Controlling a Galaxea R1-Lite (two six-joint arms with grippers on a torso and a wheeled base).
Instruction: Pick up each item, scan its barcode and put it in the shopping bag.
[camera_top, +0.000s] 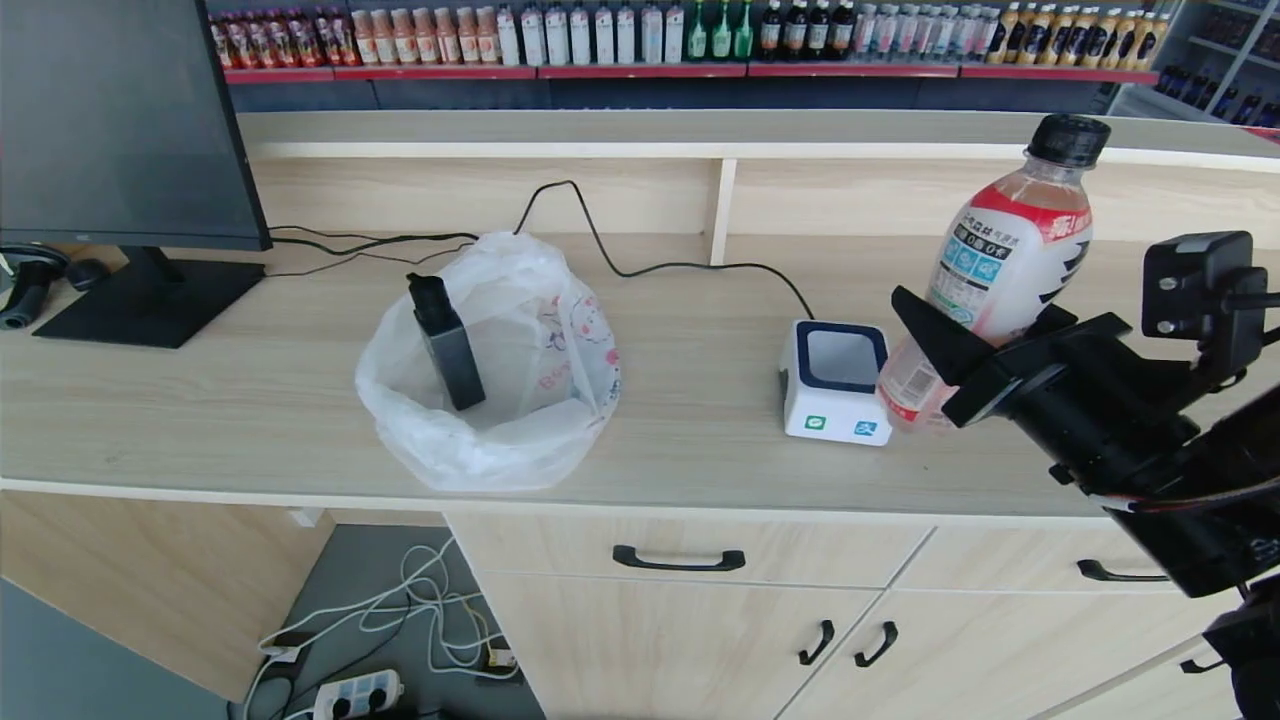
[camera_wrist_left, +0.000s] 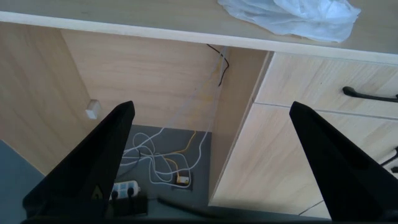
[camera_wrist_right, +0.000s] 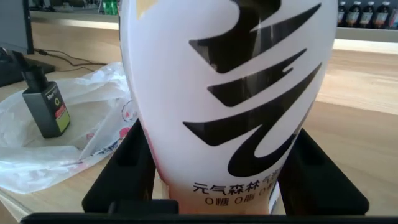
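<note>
Bottle (camera_top: 1010, 260) with black cap and red-banded label is tilting just right of the scanner (camera_top: 835, 385), the right gripper (camera_top: 938, 362) clamping and partly covering its lower half, its bold black stripes showing largest in the right wrist view, while the left gripper (camera_wrist_left: 211, 107) is spread apart in front of the counter (camera_wrist_left: 155, 25), away from the shopping bag (camera_top: 560, 400) left of the scanner.

Pale wood counter (camera_top: 700, 400) over black-handled drawers (camera_top: 560, 545); dark monitor (camera_top: 110, 110) at left; red shelves (camera_top: 640, 72) of bottled drinks behind; grey floor (camera_top: 370, 560) with tangled cables (camera_top: 420, 600), power strip (camera_top: 360, 692).
</note>
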